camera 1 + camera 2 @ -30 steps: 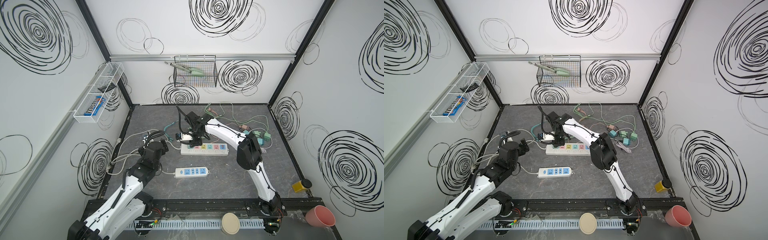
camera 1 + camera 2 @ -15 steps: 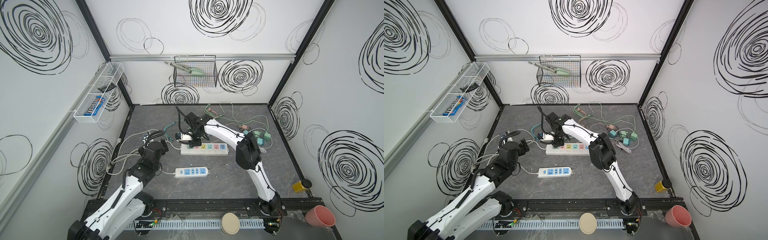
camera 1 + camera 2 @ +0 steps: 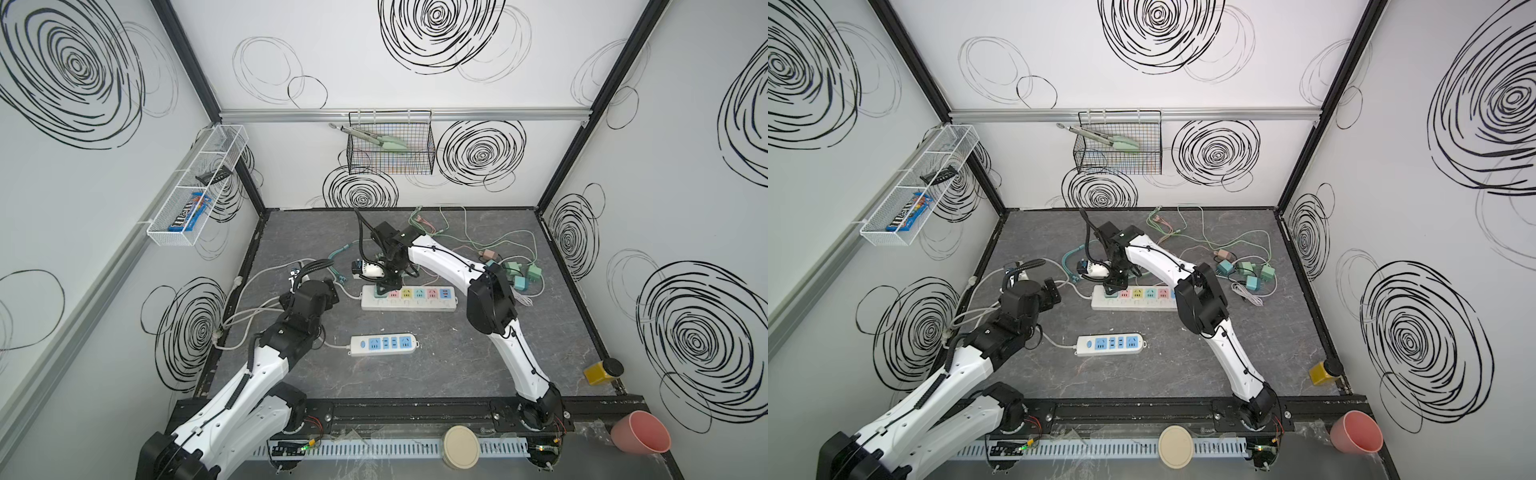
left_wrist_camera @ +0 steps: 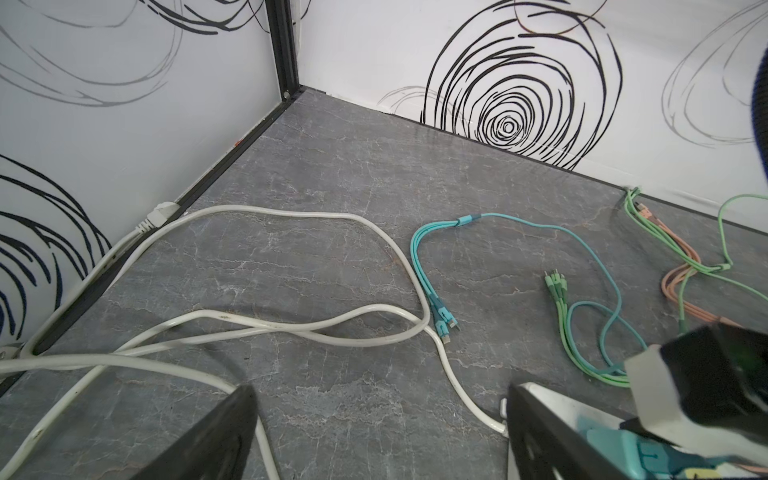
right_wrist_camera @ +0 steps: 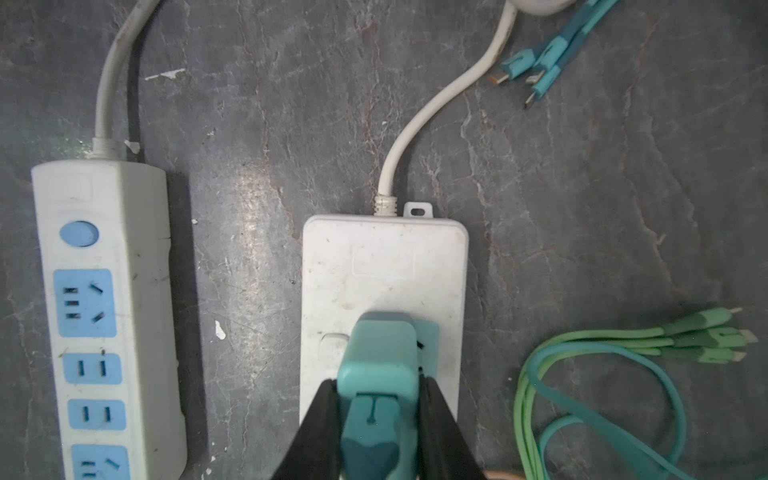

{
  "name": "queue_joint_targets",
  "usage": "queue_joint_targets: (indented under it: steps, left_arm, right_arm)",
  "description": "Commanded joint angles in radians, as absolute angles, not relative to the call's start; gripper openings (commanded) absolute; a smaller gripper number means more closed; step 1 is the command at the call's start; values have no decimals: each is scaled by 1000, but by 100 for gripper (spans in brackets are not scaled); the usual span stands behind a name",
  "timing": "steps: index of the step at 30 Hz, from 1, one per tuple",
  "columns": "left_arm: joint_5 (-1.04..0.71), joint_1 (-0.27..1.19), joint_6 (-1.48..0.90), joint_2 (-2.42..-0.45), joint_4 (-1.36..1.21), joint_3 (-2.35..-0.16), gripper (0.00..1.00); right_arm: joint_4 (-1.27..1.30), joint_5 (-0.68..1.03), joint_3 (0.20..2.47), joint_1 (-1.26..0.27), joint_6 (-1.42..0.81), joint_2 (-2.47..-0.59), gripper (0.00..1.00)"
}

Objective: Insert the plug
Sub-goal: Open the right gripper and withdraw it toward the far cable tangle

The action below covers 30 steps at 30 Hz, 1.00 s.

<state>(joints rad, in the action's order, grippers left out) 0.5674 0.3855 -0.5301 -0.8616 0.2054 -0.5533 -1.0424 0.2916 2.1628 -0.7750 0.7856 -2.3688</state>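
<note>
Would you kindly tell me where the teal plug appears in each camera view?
In a top view: teal plug under the right gripper, at the power strip's left end.
In a top view: same spot.
Left wrist: beneath that gripper, on the strip.
Right wrist: clamped between its fingers, over the end socket.
Shared landmark: the white power strip.

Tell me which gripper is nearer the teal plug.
Right. The right gripper is clamped on the teal plug at the end socket of the pastel power strip. The left gripper hangs open beyond that strip's cord end, clear of the plug.
</note>
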Motion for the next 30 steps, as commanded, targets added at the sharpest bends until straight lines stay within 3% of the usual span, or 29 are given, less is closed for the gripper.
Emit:
queue_joint_targets:
  steps: [1,3,6,17,21,24,28,30]
  left_arm:
    - [563,379,-549,-880,218,-592,96]
    - [560,377,-551,-886,219,-597,96]
    - [562,377,-556,-891,223,-603,96]
    - [628,377,-643,-813,283,-627,96]
    - [547,383,-622,-758,237,-627,96]
    - [526,417,-607,-769,227,-654,96]
    - [583,539,-564,-833,221,-713,96]
    - [605,609,-532,-877,202,-741,96]
  right_arm:
    - [-1032,250,2074,-778,804,-2443,42]
    - [-1029,275,2071,-774,803,-2388,74]
    - [-1011,298,2054,-774,793,-2315,98]
    - [-876,222,1800,-767,718,-2057,97]
    - [-777,165,1692,-750,609,-1921,97]
    - [-602,119,1561,-730,505,-1774,97]
    - [-240,-123,1314,-706,362,-1547,97]
    - [-123,-125,1209,-667,309,-1451,97]
